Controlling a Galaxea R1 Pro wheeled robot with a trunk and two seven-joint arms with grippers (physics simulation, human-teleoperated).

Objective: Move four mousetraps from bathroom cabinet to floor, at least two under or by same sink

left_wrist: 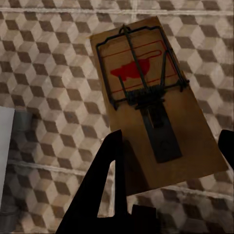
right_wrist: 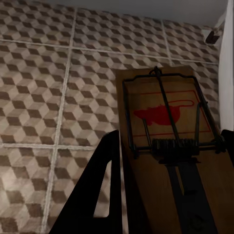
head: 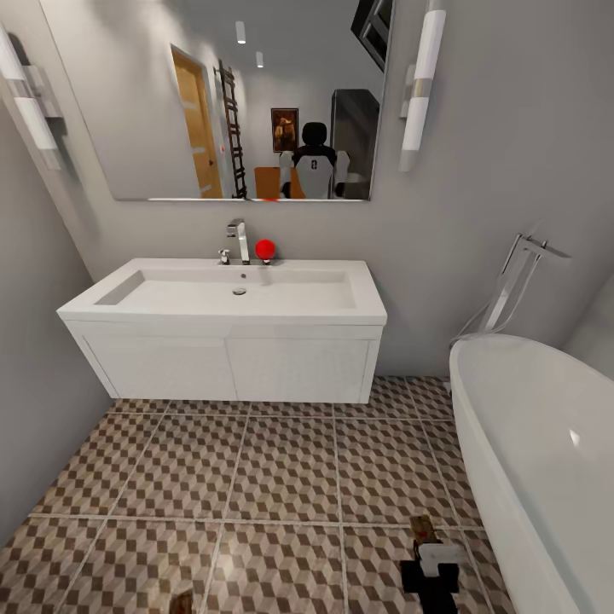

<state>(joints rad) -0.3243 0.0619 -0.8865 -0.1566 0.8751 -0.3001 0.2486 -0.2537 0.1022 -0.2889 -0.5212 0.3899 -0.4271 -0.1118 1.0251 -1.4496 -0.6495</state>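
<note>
Each gripper (left_wrist: 170,161) (right_wrist: 170,161) clamps mousetrap (left_wrist: 151,97) (right_wrist: 170,146); no legible writing, seemingly.

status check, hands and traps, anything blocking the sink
Left hand shut on a mousetrap. Right hand shut on a second mousetrap. Sink ahead, bathtub at right, tiled floor between.

We are in a home bathroom: a white sink (head: 223,294) with a chrome faucet (head: 239,240) hangs under a wide mirror (head: 222,98), a white bathtub (head: 546,452) stands to the right, and cube-patterned tiles cover the floor (head: 256,477).
</note>
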